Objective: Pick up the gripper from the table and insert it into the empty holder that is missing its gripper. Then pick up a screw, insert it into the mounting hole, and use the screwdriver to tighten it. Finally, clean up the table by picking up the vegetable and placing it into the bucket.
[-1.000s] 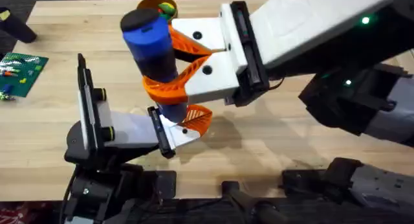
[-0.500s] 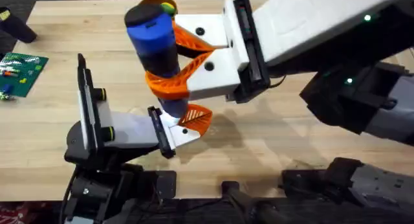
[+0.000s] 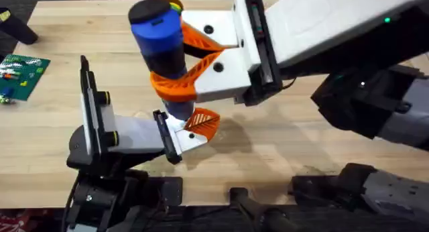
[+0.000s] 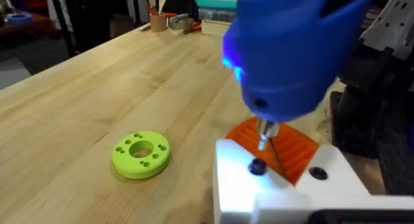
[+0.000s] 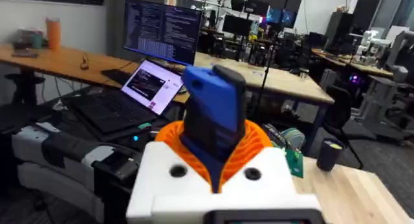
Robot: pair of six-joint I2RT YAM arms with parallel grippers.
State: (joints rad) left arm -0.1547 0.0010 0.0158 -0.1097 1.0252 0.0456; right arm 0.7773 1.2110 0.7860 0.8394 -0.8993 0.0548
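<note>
My right gripper point(image 3: 169, 66) is shut on the blue screwdriver point(image 3: 159, 41), its orange ribbed fingers point(image 5: 255, 146) wrapped around the body. The screwdriver stands nearly upright, and its pale tip point(image 4: 264, 132) is just above a black screw point(image 4: 257, 167) in the white holder point(image 3: 188, 138). The orange gripper point(image 3: 204, 123) sits in that holder, beside its black end plate point(image 3: 166, 135). The holder is joined to the left arm point(image 3: 100, 135) at the lower left. The yellow bucket point(image 3: 171, 1) peeks out behind the screwdriver's cap. The vegetable is hidden.
A green ring with holes point(image 4: 141, 153) lies on the table in the left wrist view. A green board point(image 3: 23, 74) and a black object point(image 3: 17, 27) lie at the far left edge. The right arm point(image 3: 335, 37) spans the table's right half.
The right gripper and the screwdriver's top have shifted slightly toward the far side and right. The tip has stayed at the holder. The left arm has not moved.
</note>
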